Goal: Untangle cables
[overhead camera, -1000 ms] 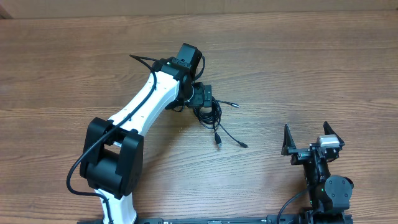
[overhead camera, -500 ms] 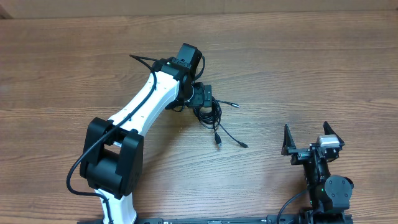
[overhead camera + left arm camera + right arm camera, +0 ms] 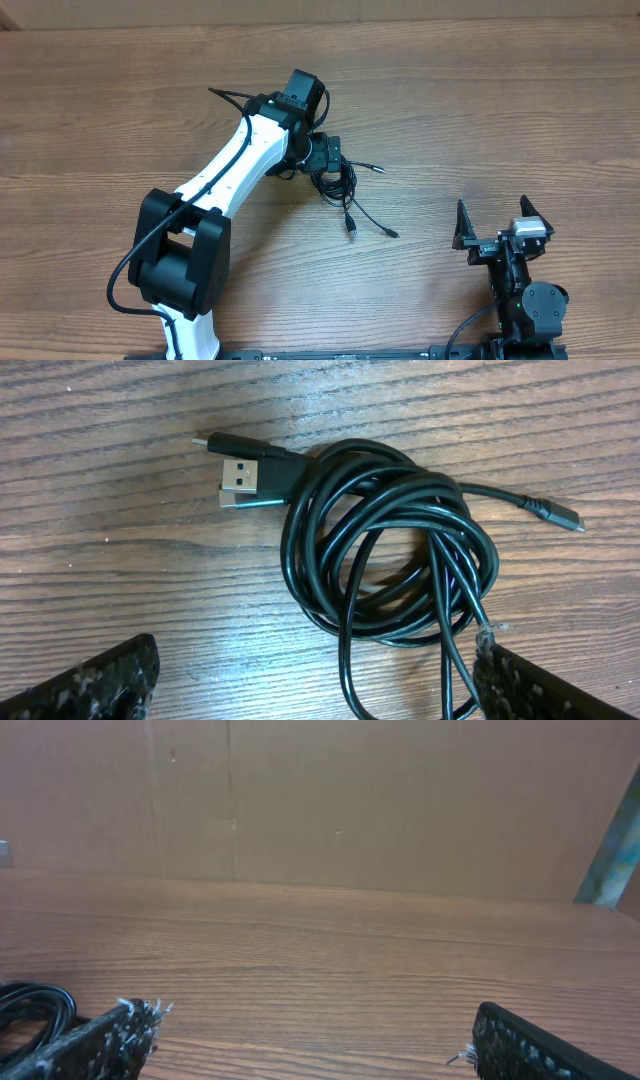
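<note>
1. Cables [image 3: 338, 182] lie coiled near the centre of the table [image 3: 500, 100], ends trailing toward 5 o'clock.
2. Likely light, limp, slick; plugs [image 3: 245, 480] at the coil's 10 o'clock give a firmer hold.
3. Left gripper [image 3: 318, 650] hangs spread wide above them, empty; right gripper [image 3: 495, 228] likewise, at 4 o'clock.

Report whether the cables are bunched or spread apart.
Bunched: the cables lie in one overlapping coil on the table, plug ends sticking out.

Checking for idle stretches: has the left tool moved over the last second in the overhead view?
No. The left tool sits open over the same spot of the cables, unchanged against the table grain.
</note>
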